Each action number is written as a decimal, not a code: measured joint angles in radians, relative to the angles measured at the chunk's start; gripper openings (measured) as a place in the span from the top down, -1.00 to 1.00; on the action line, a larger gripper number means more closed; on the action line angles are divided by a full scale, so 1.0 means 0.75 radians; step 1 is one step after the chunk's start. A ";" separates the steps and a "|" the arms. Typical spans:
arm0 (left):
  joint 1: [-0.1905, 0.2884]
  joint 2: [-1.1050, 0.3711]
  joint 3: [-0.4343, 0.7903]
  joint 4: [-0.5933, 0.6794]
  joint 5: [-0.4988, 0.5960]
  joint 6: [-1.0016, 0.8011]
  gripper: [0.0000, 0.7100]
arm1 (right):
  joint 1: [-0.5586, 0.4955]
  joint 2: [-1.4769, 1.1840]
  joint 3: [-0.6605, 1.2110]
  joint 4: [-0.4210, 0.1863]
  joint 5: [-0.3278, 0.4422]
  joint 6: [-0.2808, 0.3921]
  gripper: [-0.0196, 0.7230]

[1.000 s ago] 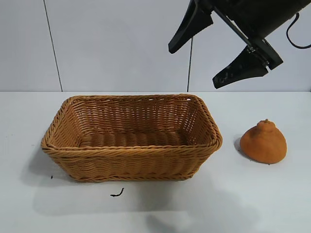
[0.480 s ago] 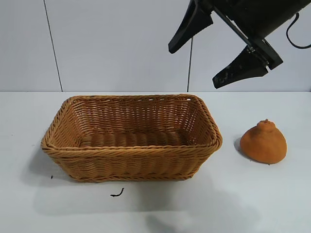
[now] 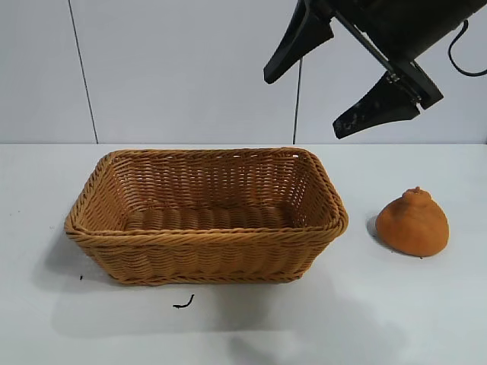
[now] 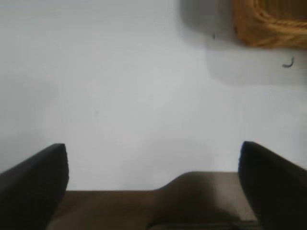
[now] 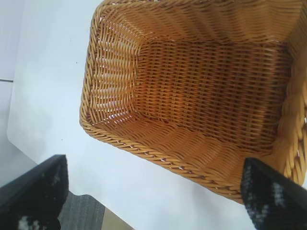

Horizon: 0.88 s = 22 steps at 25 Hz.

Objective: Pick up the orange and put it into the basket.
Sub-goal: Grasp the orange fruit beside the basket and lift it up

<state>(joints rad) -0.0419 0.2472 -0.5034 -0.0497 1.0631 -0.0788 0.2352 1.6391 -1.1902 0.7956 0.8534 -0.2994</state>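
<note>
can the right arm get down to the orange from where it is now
Probably yes. The right tool hangs open high above the table, over the basket's right end. The orange sits alone on the table right of the basket, apart from it, with nothing over or beside it. The way down looks free.

A plain white tabletop (image 3: 396,319) fills the foreground, soft shadows pooling across it. Behind runs a pale grey panelled wall (image 3: 183,68), split by thin dark vertical seams. A small black scrap (image 3: 183,303) lies up front.
</note>
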 joint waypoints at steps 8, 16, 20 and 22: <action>0.000 -0.306 0.000 -0.010 -0.003 0.001 -0.95 | 0.000 0.000 0.000 -0.001 -0.002 0.000 -0.93; 0.000 -0.335 0.000 0.003 -0.003 0.002 -0.95 | 0.000 0.000 0.000 -0.001 -0.002 0.000 -0.93; 0.000 -0.335 0.000 0.005 -0.003 0.002 -0.95 | 0.000 0.000 0.000 -0.001 -0.002 0.000 -0.93; 0.000 -0.335 0.000 0.007 -0.003 0.002 -0.95 | 0.000 0.000 0.000 -0.011 -0.002 0.000 -0.93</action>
<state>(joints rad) -0.0419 -0.0039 -0.5034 -0.0445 1.0610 -0.0775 0.2352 1.6391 -1.1902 0.7872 0.8523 -0.2994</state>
